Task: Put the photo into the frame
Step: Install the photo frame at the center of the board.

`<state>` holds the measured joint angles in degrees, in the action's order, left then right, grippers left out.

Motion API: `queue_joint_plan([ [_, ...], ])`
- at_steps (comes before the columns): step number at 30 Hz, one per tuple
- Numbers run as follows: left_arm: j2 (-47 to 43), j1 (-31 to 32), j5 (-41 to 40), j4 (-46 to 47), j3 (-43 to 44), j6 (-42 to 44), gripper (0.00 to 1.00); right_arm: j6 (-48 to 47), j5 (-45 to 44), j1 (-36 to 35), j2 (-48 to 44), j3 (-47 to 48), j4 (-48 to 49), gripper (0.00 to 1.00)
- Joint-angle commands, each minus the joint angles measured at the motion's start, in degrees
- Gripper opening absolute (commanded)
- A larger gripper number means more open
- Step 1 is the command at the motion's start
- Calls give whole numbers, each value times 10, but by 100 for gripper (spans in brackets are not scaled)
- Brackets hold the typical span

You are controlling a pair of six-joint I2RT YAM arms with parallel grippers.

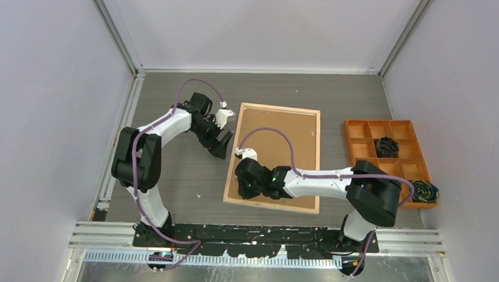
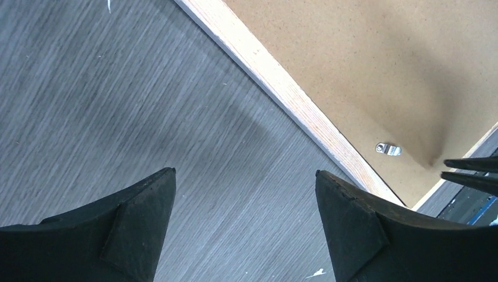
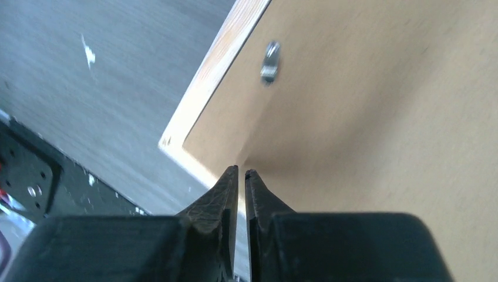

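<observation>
The frame (image 1: 233, 154) lies flat on the table with its light wood back up, and a plain brown backing board (image 1: 278, 132) fills it. The photo is out of view. My left gripper (image 1: 222, 146) hangs open just left of the frame's left rail (image 2: 293, 100), with only bare table between its fingers (image 2: 245, 173). My right gripper (image 1: 244, 190) is over the frame's near left corner. Its jaws (image 3: 241, 170) are shut to a thin slit with nothing in them, tips at the board close to the rail (image 3: 217, 64). A small metal tab (image 3: 270, 61) sits on the board near that rail.
An orange compartment tray (image 1: 353, 144) stands at the right, holding a dark round object (image 1: 387, 146). A dark blue and yellow bundle (image 1: 424, 191) lies at its near right corner. White walls close in the table on three sides.
</observation>
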<state>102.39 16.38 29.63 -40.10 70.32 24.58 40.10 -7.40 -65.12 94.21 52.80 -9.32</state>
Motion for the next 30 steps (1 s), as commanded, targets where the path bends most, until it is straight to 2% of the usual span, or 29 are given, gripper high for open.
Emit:
queue_joint_plan([
  [1,-32,3,20,-19,8,7,89,-18,-94,-71,-44,20,-81,14],
  [9,-48,32,19,-8,-31,-1,88,24,-222,-165,-31,25,-106,13],
  [16,-59,32,26,-3,-57,1,87,14,-318,-202,-4,62,-119,11],
  [30,-27,32,65,-4,-45,-8,87,7,-349,-205,36,65,-99,11],
])
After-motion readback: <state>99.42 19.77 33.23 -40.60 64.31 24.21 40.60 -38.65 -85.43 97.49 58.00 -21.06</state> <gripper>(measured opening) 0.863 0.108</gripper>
